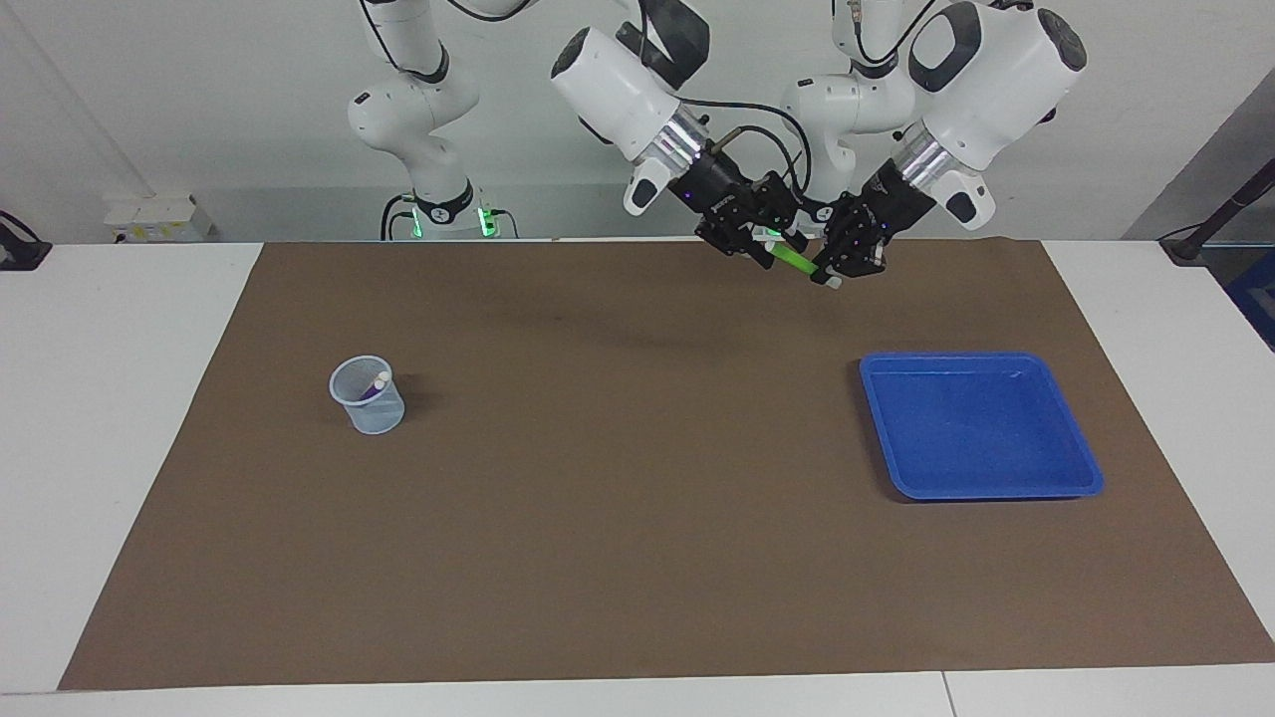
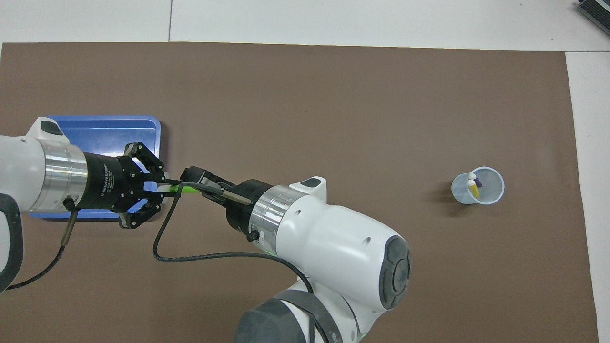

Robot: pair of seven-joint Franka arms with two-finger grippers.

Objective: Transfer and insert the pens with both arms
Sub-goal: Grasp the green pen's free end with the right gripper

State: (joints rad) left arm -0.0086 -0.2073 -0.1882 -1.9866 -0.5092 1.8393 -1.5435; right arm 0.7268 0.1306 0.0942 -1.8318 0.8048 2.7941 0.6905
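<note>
- Green marker pen [image 1: 794, 261] is up in the air over the brown mat [image 1: 637, 498], at the edge nearest the robots, toward the left arm's end of the worktop [image 1: 129, 398]. It is tilted, its pale end low.
- Left pincer [image 1: 835, 271] is pinched on the pen near that lower pale end, fingertips pressed onto the barrel.
- Right pincer [image 1: 765, 249] is at the pen's free upper end, fingers either side of it. They are closing but have not bitten yet (hand-over judged to be mid-way).
- Blue tray [image 1: 981, 426] lies on the mat, toward the left arm's end, with nothing in it.
- Translucent cup [image 2: 477, 186] stands toward the right arm's end. It holds the yellow pen [image 2: 474, 189] and the purple pen [image 2: 477, 182].
- Handling, as a judgement: the pen looks light, stiff and smooth-barrelled, so it could swivel in a tip grip.
- Best hold for the right pincer seems to be across the green barrel, clear of the left fingertips, leaving one end free for the cup.
- Risk: release before a firm second grip would drop the pen onto the mat.
</note>
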